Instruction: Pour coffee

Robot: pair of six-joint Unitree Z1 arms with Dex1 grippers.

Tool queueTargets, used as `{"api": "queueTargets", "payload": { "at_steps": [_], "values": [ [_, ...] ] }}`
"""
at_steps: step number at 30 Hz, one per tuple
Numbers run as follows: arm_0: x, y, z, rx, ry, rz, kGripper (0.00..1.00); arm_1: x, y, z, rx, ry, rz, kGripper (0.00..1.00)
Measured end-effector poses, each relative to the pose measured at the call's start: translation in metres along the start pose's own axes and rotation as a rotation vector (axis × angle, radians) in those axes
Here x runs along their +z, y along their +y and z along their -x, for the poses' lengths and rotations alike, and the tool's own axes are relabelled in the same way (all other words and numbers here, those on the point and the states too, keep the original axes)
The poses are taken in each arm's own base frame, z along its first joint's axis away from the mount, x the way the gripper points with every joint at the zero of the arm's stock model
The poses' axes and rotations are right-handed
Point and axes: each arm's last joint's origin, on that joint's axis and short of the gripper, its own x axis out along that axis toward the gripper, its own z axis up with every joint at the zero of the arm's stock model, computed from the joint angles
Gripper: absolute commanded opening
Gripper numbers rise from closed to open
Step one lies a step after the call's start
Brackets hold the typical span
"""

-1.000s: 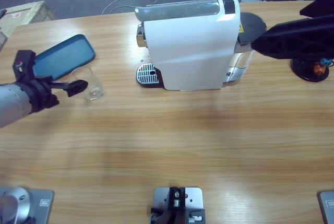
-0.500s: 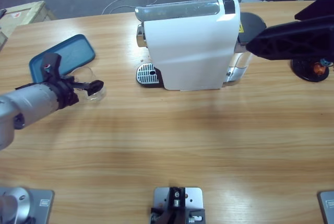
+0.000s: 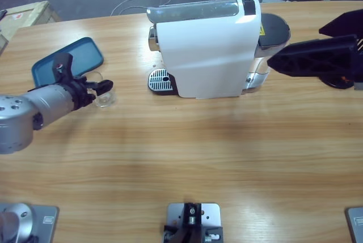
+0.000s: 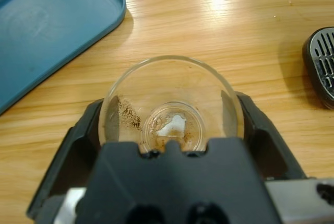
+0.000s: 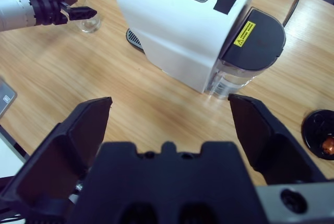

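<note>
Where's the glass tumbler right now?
The glass tumbler stands on the table's left side in the high view, between the jaws of the left pincer, just beside the blue tray and left of the coffee machine.

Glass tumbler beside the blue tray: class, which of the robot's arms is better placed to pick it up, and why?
Left. The left gripper already has its jaws on either side of the glass tumbler, while the right gripper hangs open beyond the coffee machine.
</note>
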Motion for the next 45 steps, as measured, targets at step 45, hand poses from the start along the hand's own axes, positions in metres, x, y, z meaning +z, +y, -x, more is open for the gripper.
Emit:
{"api": "queueTargets", "payload": {
  "at_steps": [45],
  "values": [
    [0.095, -0.021, -0.081, -0.926, -0.218, -0.800, 0.000, -0.019, -0.036, 0.075, -0.082, -0.018, 0.028, 1.000]
  ]
}}
